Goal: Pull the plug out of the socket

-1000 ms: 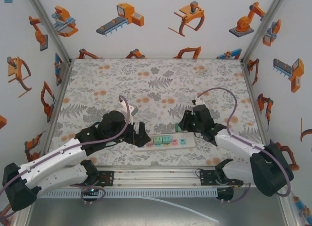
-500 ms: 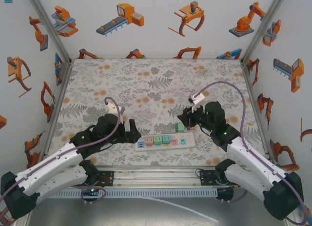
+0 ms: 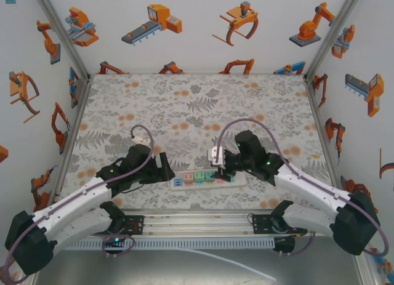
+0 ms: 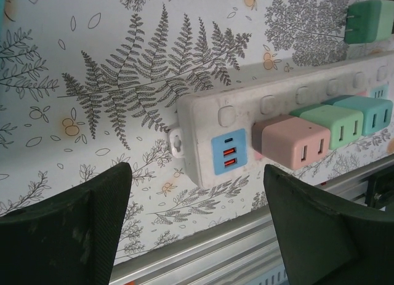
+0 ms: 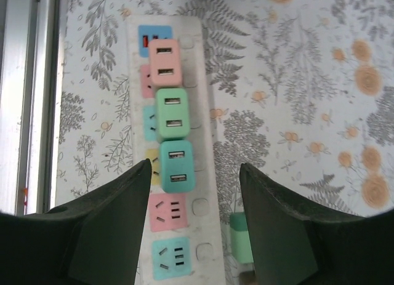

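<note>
**Strip with three plugs seated, one plug loose, both grippers empty**

The table [image 3: 197,106] has a floral cover, with a metal rail [image 5: 28,100] along its near edge. The power strip [image 3: 237,180] lies left to right close to that edge, between the two arms.

- **Left gripper** [image 3: 165,168]: sits at the strip's left end, just short of the USB ports. Its jaws are wide apart with nothing between them.
- **Right gripper** [image 3: 223,172]: sits over the middle of the strip. Its jaws are moderately parted and empty, with one finger [image 5: 104,236] on the near side and the other on the far side. I cannot tell whether they touch anything.

Three plugs are seated in a row from the left: the pink plug [image 4: 289,143], the green plug [image 4: 332,126] and the teal plug [image 4: 372,116]. They sit side by side, upright in their sockets.

The loose green plug [image 5: 241,239] lies on the cover just beyond the strip's far side.
</note>
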Available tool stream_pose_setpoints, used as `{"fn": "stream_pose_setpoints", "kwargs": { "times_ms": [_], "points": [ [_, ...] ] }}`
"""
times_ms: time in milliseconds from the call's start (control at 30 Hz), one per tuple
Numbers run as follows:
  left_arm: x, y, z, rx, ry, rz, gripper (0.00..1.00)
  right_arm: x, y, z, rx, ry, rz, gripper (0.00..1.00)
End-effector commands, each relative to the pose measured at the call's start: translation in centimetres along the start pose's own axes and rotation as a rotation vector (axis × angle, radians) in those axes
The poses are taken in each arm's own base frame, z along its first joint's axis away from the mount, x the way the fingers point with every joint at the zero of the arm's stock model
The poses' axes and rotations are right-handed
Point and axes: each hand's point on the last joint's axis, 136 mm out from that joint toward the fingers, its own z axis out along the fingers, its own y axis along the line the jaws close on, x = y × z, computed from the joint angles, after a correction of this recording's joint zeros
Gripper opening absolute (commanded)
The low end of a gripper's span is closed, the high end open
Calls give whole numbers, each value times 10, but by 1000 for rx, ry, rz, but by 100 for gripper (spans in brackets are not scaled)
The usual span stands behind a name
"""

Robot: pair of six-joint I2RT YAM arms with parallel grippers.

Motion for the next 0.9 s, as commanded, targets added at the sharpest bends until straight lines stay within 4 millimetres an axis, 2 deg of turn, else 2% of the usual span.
{"fn": "stream_pose_setpoints", "kwargs": {
  "times_ms": [0, 233, 333, 600, 867],
  "points": [
    [3, -6, 8, 39, 20, -35, 79, -2, 8, 10, -71, 11, -56, 55],
    [16, 0, 25, 28, 68, -40, 74, 19, 13, 36, -141, 79, -15, 49],
    [22, 0, 30, 31, 94, -38, 70, 25, 14, 42, -153, 103, -3, 43],
    [37, 2, 43, 28, 168, -18, 60, 26, 14, 45, -163, 107, 5, 25],
    [55, 16, 50, -67, 257, 15, 56, 22, 7, 45, -143, 111, 18, 23]
  ]
}}
